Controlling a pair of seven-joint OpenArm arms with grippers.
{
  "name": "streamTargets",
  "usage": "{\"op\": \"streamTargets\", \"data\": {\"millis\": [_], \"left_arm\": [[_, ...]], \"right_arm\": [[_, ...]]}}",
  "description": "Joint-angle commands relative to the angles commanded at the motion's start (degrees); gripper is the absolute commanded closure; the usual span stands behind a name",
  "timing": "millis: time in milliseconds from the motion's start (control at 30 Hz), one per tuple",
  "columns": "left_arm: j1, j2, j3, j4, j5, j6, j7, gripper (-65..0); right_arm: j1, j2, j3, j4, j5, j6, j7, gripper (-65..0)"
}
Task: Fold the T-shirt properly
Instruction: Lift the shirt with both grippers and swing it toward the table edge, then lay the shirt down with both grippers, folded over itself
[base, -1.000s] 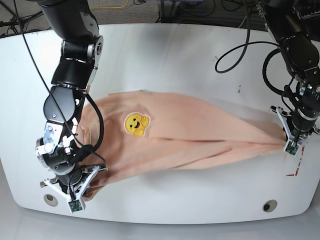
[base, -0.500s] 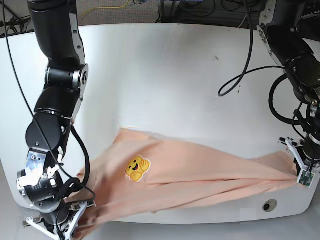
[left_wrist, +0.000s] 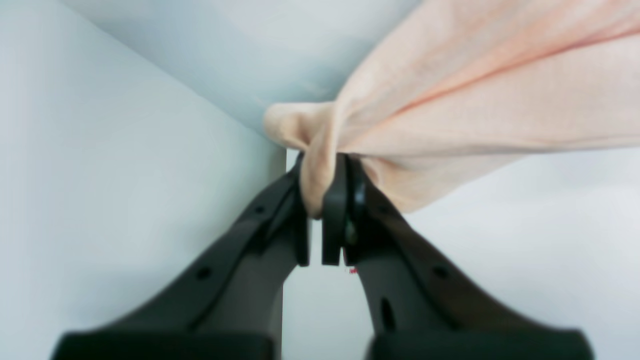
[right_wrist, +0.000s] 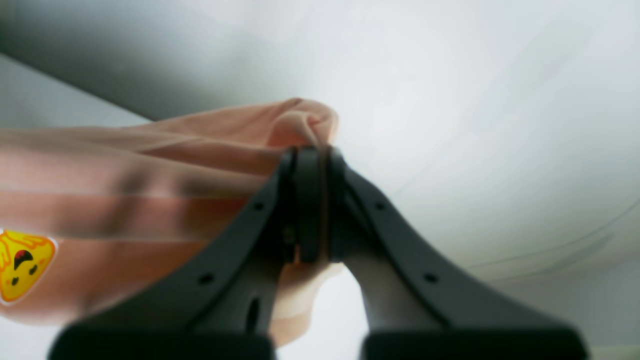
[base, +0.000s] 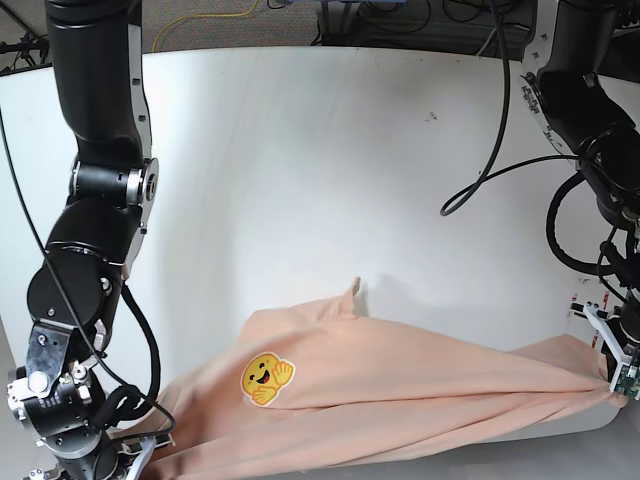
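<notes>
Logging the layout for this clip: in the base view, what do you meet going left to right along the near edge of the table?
Right gripper → smiley-face print on the stretched T-shirt → left gripper, at the shirt's far right end.

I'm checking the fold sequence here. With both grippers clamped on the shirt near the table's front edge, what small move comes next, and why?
Probably sweep both arms back over the table to lay the T-shirt flat. The left gripper and right gripper each pinch an end, the cloth is stretched between them, and its lower edge overhangs the front edge.
</notes>
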Motion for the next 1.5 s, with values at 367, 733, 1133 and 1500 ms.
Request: {"op": "streamTargets", "data": {"millis": [367,733,1133,1500], "left_arm": [[11.43,0.44,-0.09,-0.09,-0.26,0.0,-0.09,0.0],[22.42,1.85,-0.53,0.0,-0.18,0.0,-0.26,0.0],[32.79,1.85,-0.53,-0.18,-0.09,0.0,-0.26,0.0],[38.68,1.93,-0.26,-0.18,-0.09,0.0,-0.26,0.0]], "right_arm": [[-14.77,-0.44,2.11,8.35,-0.09,-0.09,-0.09,0.0],[-30.24,-3.08,9.14,11.34,0.35,-0.09,0.7,0.0],[-46.51,-5.1,13.71,12.84,0.44,0.0,5.89,0.0],[-54.86,-6.68,13.71,12.66,0.44,0.0,10.9,0.0]]}}
